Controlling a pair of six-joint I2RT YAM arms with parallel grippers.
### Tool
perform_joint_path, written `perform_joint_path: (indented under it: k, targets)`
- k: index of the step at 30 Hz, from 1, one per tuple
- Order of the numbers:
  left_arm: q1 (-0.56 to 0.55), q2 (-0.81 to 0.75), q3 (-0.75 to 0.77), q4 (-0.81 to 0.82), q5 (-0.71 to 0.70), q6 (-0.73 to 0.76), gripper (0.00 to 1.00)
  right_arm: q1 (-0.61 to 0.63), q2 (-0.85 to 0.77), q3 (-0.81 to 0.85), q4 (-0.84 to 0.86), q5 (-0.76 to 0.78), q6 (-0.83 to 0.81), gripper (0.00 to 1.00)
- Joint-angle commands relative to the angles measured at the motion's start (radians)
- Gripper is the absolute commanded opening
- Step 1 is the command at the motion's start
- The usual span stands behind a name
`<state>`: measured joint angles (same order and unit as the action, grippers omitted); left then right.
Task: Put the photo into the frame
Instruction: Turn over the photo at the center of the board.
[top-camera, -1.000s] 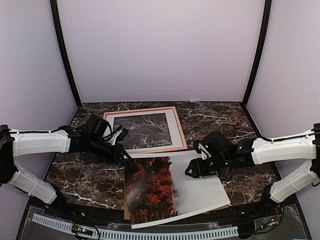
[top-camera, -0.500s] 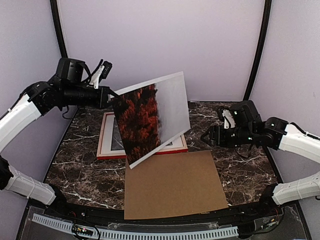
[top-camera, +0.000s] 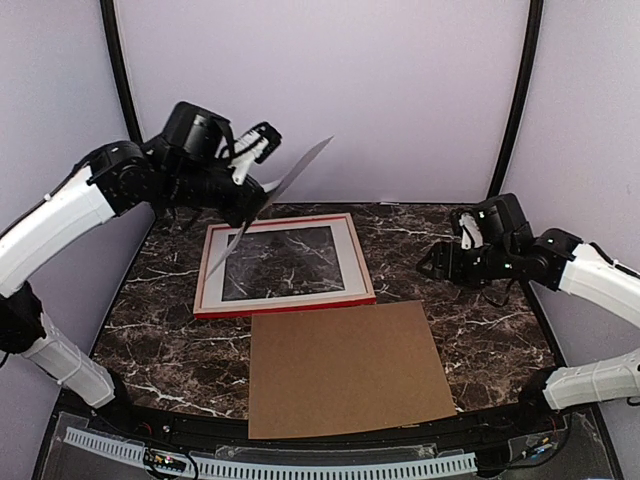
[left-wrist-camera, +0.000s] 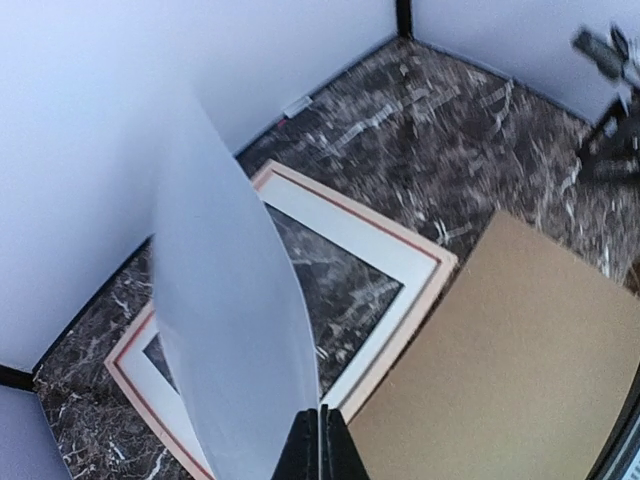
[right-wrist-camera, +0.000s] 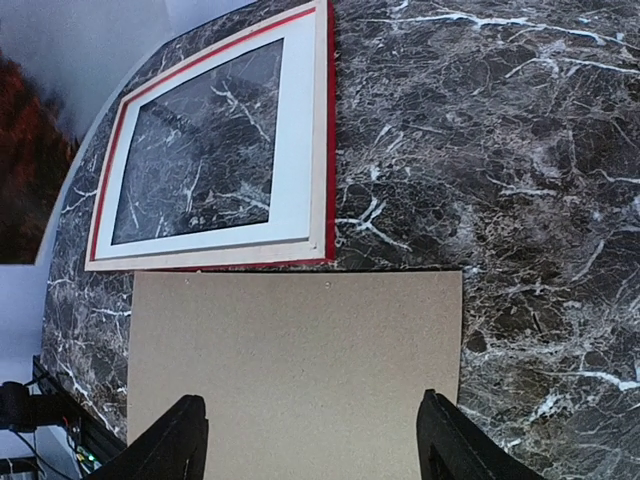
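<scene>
1. You have a brown board (top-camera: 345, 368) lying flat on the near half of the marble table (top-camera: 400, 225).
2. Just behind it you see a white mat (right-wrist-camera: 297, 140), marble showing through its cut-out window.
3. Lilac walls (top-camera: 330, 90) close in your back and sides.
4. A white slotted strip (top-camera: 330, 468) runs along your near edge.

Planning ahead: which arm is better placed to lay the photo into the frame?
Left: its tool grips the foggy autumn paper print above the red rectangular picture frame; the right tool hangs open, empty.

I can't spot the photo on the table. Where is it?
Top view, left side: the photo hangs tilted, pinched by the left gripper, above the left half of the frame.
</scene>
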<state>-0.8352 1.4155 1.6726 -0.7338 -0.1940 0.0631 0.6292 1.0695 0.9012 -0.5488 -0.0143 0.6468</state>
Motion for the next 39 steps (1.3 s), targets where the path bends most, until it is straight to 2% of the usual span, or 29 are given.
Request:
perform_joint_path:
  k: [1, 9, 14, 21, 30, 39]
  targets:
    - [-0.142, 0.114, -0.045, -0.1, -0.145, 0.073, 0.0, -0.077, 0.0, 0.02, 0.021, -0.066, -0.007, 0.73]
    - [-0.332, 0.194, -0.276, 0.01, -0.097, -0.051, 0.0, -0.215, 0.013, 0.016, 0.024, -0.106, -0.043, 0.8]
    - [-0.398, 0.237, -0.348, 0.065, -0.047, -0.093, 0.0, -0.231, 0.114, 0.046, 0.036, -0.17, -0.09, 0.84]
    - [-0.436, 0.262, -0.39, 0.085, -0.047, -0.069, 0.0, -0.228, 0.32, 0.085, 0.102, -0.298, -0.143, 0.88]
    - [-0.495, 0.196, -0.467, 0.139, 0.012, 0.011, 0.0, -0.224, 0.565, 0.182, 0.198, -0.408, -0.192, 0.86]
    - [-0.502, 0.158, -0.535, 0.148, 0.051, 0.065, 0.0, -0.226, 0.795, 0.343, 0.142, -0.467, -0.307, 0.84]
